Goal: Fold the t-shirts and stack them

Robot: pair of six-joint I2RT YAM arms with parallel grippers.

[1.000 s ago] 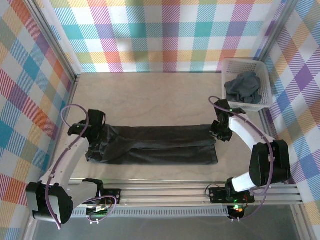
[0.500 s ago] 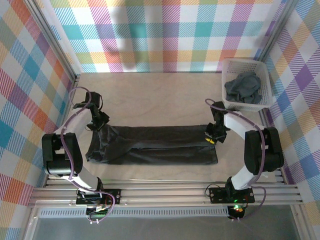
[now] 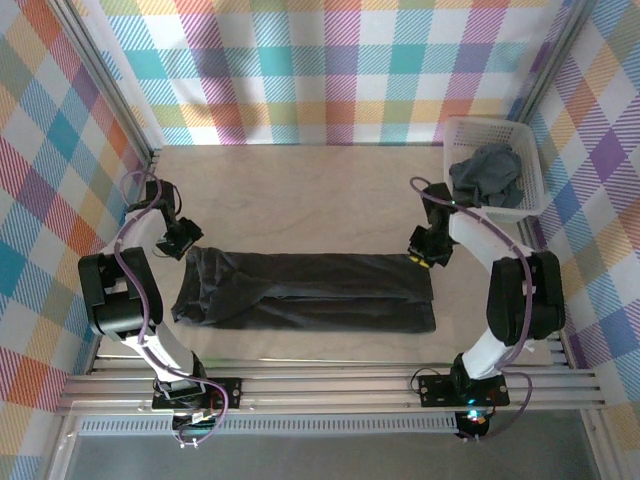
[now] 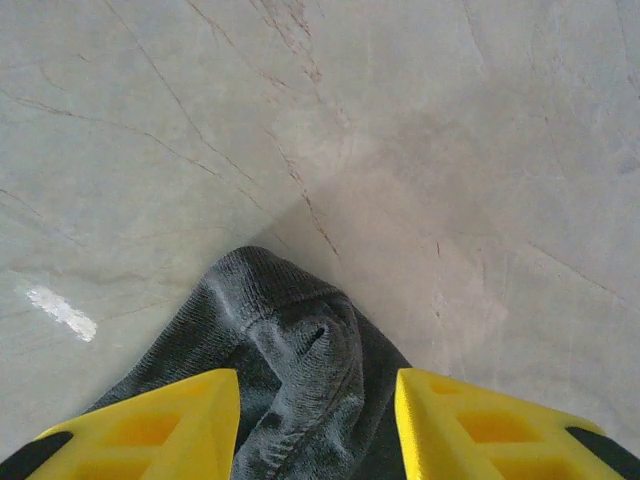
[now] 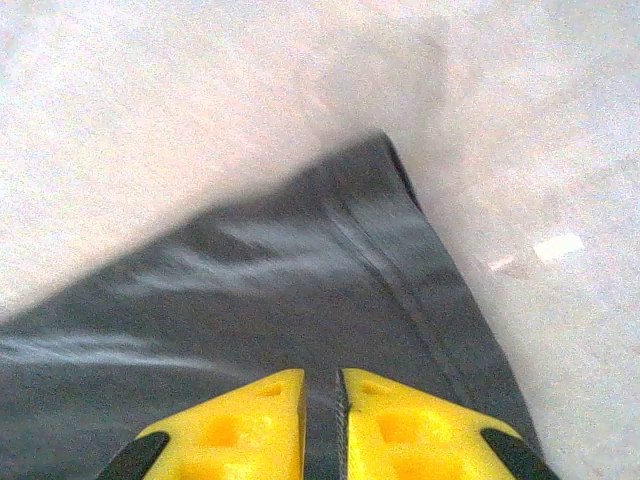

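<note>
A dark grey t-shirt [image 3: 310, 295], folded into a long band, lies across the table in front of the arms. My left gripper [image 3: 183, 240] is at its far left corner. In the left wrist view the yellow fingers [image 4: 180, 420] stand apart with a bunched, ribbed fold of the t-shirt [image 4: 290, 340] showing between them. My right gripper [image 3: 424, 255] is at the far right corner. Its jaws are nearly closed, low over the cloth. A second crumpled dark grey t-shirt [image 3: 487, 175] lies in the basket.
The white lattice basket [image 3: 482, 123] stands at the back right against the checked wall. Bare pale tabletop [image 3: 300, 200] stretches behind the flat shirt. Checked walls close in the left, back and right sides. The aluminium rail runs along the near edge.
Both grippers have moved a little toward the back wall at the shirt's far corners. The left one moved farther, and the shirt's far left corner stayed about where it was. The right jaws narrowed.
</note>
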